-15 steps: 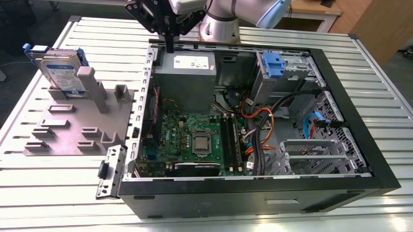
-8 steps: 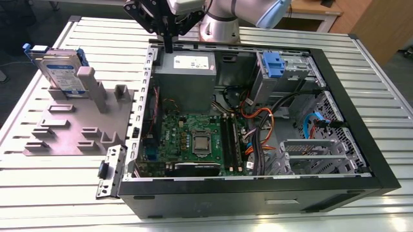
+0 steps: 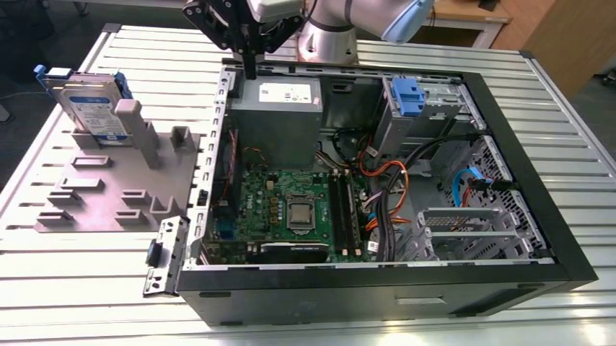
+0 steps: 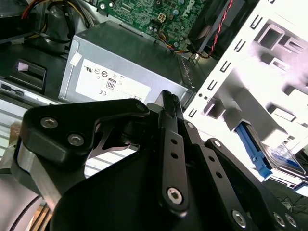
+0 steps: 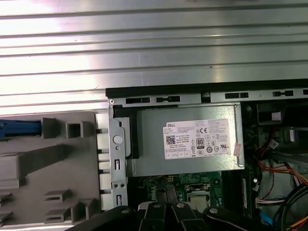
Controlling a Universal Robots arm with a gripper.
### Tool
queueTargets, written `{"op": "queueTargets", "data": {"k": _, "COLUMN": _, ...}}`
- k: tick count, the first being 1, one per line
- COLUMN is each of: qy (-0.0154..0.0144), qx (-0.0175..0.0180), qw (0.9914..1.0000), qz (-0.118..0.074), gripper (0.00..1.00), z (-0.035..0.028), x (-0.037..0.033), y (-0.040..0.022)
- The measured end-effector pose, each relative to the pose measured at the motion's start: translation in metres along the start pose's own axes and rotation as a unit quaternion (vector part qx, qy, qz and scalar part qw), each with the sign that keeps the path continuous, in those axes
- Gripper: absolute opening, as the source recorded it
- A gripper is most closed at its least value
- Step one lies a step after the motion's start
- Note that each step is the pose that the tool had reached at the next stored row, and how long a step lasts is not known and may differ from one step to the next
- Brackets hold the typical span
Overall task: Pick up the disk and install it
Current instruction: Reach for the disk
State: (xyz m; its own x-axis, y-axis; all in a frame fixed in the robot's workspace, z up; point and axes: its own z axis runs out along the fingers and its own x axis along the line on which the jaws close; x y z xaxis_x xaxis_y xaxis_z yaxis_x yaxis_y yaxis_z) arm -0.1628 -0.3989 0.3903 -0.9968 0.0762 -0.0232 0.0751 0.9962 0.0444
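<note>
A metal table [image 3: 549, 79] of long ribbed slats carries everything. Most of it is taken up by an open black computer case [image 3: 568, 252] lying on its side, with a green circuit board [image 3: 288, 209] on its floor and bundles of coloured cables [image 3: 385, 180] beside that. On the exterior view's left, just beside the case, lies a grey plastic tray [image 3: 106, 194] with upright posts. Inside the case, at its far end, sits a grey metal box [image 3: 279, 108] with a white sticker; in both wrist views that box lies near the tool. The disk [image 3: 91, 108] stands on edge at the tray's far end, leaning between the posts, its blue frame showing at the top; in the second wrist view the disk [image 4: 284, 156] appears past the tray's white-lit posts. The gripper [image 3: 250, 71] hangs over the far rim of the case, above the grey box and well apart from the disk. Its black fingers [image 4: 168, 103] are drawn together to a narrow tip and hold nothing.
</note>
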Motion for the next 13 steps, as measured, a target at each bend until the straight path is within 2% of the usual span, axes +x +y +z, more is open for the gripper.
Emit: {"op": "queueTargets", "data": {"k": 13, "qy": 0.0002, "qx": 0.0, "qw": 1.0, "qz": 0.0, "gripper": 0.11, "z": 0.0006, "x": 0.004, "y": -0.0003}}
